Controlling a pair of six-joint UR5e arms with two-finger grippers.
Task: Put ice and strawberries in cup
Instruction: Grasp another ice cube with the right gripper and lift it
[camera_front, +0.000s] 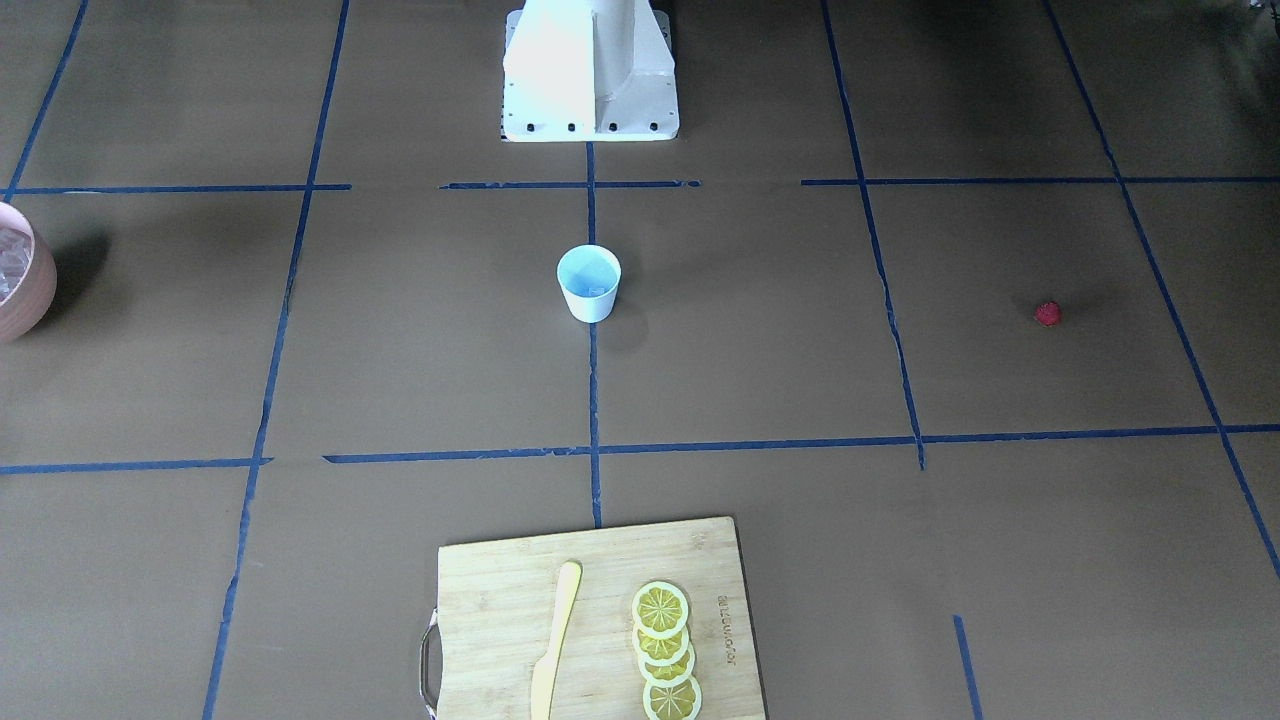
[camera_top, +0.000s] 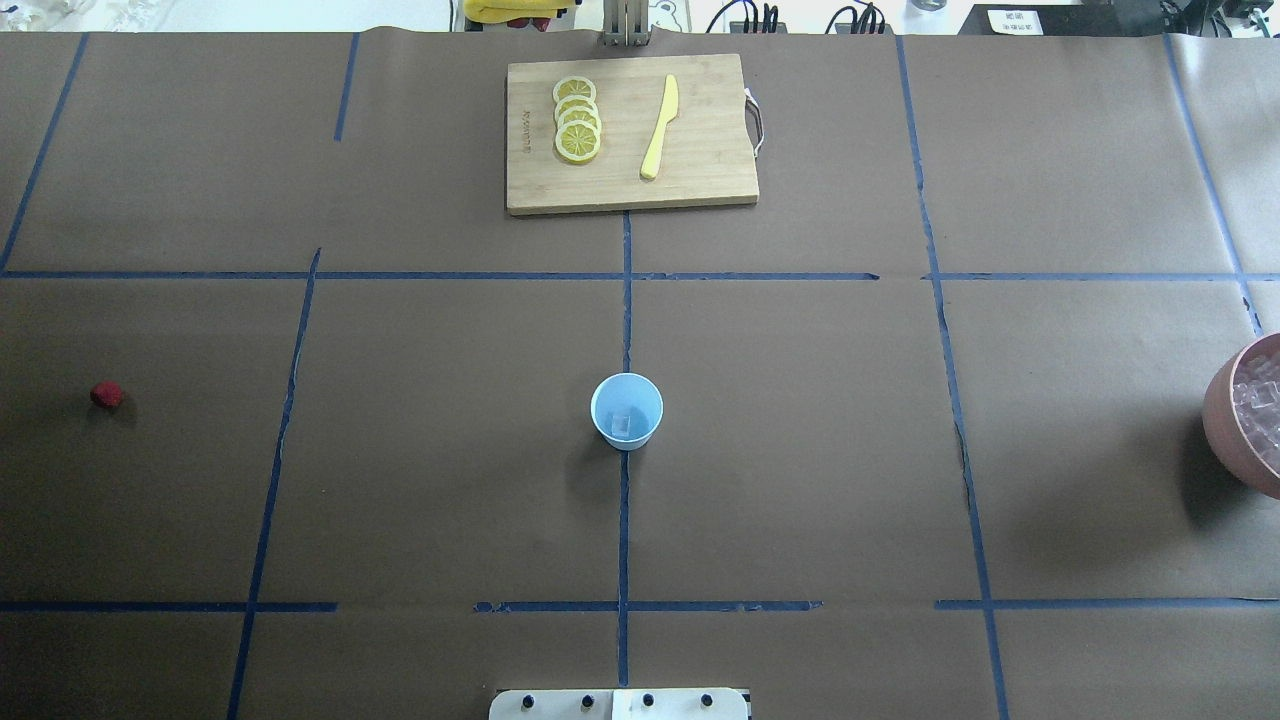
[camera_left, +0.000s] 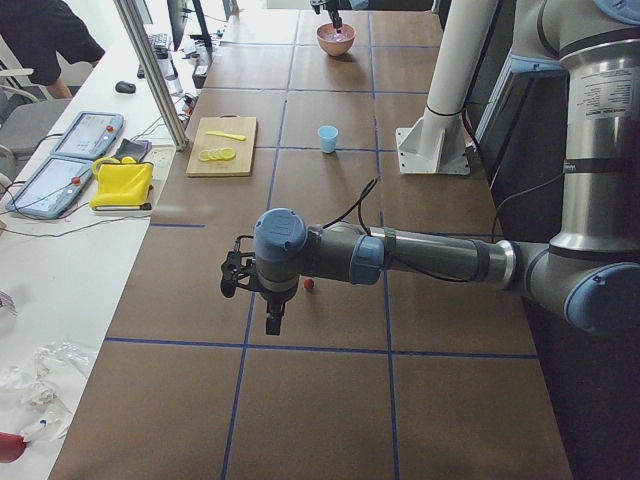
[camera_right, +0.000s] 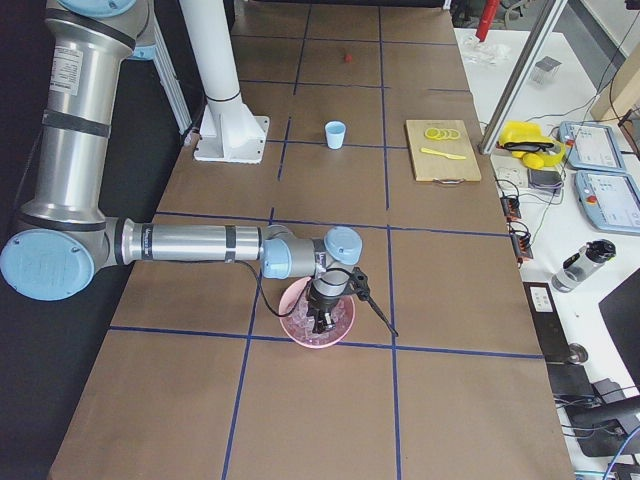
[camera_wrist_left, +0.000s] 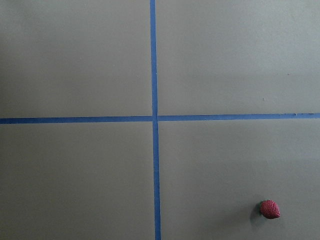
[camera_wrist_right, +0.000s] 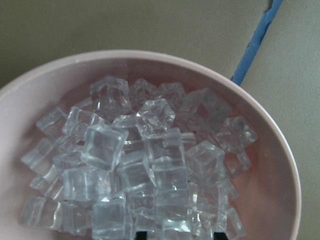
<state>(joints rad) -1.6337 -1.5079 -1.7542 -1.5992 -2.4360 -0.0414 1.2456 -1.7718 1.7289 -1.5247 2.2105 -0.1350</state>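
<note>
The cup (camera_top: 626, 410) stands at the table's middle with one ice cube (camera_top: 621, 424) inside. More ice (camera_wrist_right: 135, 165) fills the pink bowl (camera_right: 300, 330) at the table's right end. My right gripper (camera_right: 321, 322) hangs just over that bowl. Its dark fingertips (camera_wrist_right: 141, 235) barely show at the right wrist view's bottom edge, apart and holding nothing. The strawberry (camera_top: 107, 394) lies alone on the left side, and shows low right in the left wrist view (camera_wrist_left: 269, 209). My left gripper (camera_left: 272, 322) points down beside the berry, above the table. I cannot tell if it is open.
A wooden cutting board (camera_top: 700, 180) with lemon slices (camera_top: 577, 120) and a yellow knife (camera_top: 659, 128) lies at the far edge. The robot's white base (camera_front: 590, 90) stands at the near edge. A side bench with tablets (camera_left: 60, 170) and a person (camera_left: 40, 40) lies beyond the far edge.
</note>
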